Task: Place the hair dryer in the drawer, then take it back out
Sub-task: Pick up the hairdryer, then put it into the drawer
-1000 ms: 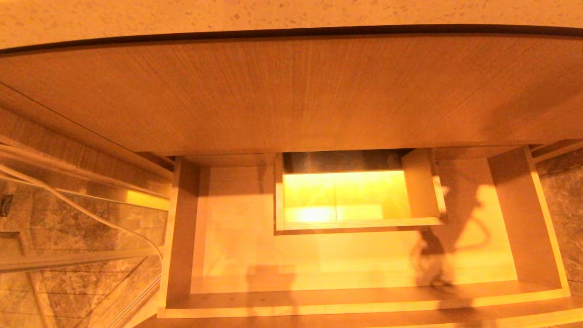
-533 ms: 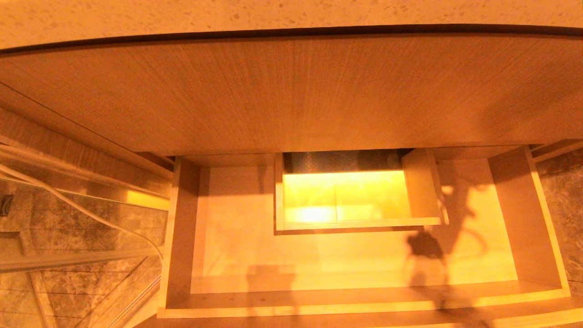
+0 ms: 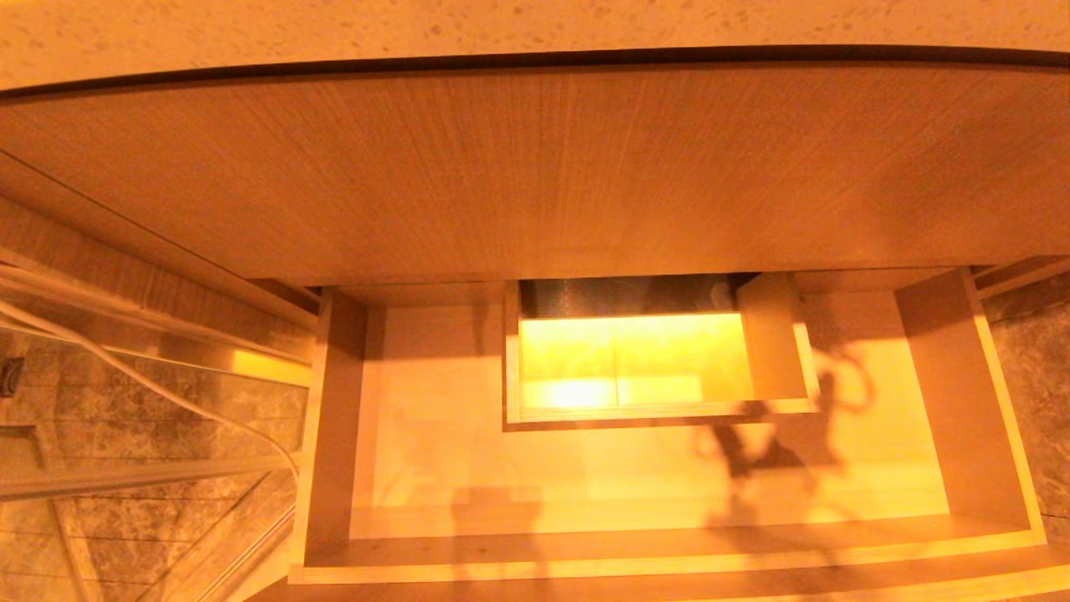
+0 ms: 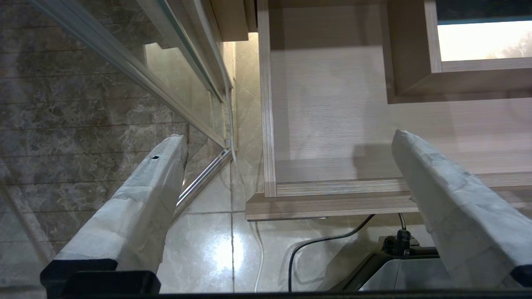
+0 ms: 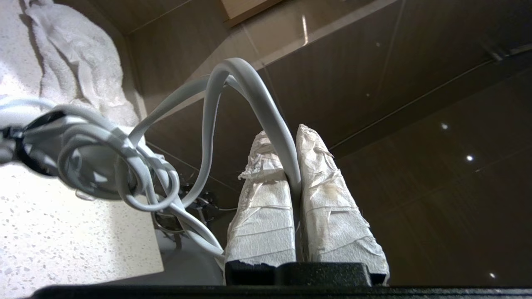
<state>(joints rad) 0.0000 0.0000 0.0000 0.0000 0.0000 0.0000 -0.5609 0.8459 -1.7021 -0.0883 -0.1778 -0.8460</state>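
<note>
Right wrist view: smooth grey cord [image 5: 266, 108] between paper-wrapped fingers [image 5: 332, 199].

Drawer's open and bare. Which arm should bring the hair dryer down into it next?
Right, I'd say. The right tool is already shut on the hair dryer's grey cord up by the speckled counter. The left tool hangs open over the drawer, holding nothing.

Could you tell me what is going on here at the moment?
The right gripper is shut on the hair dryer's grey cord, with the coiled cable and the hair dryer hanging beside a speckled countertop. The drawer stands pulled open with nothing lying in it. The left gripper hangs open and idle by the drawer's left front corner.
</note>
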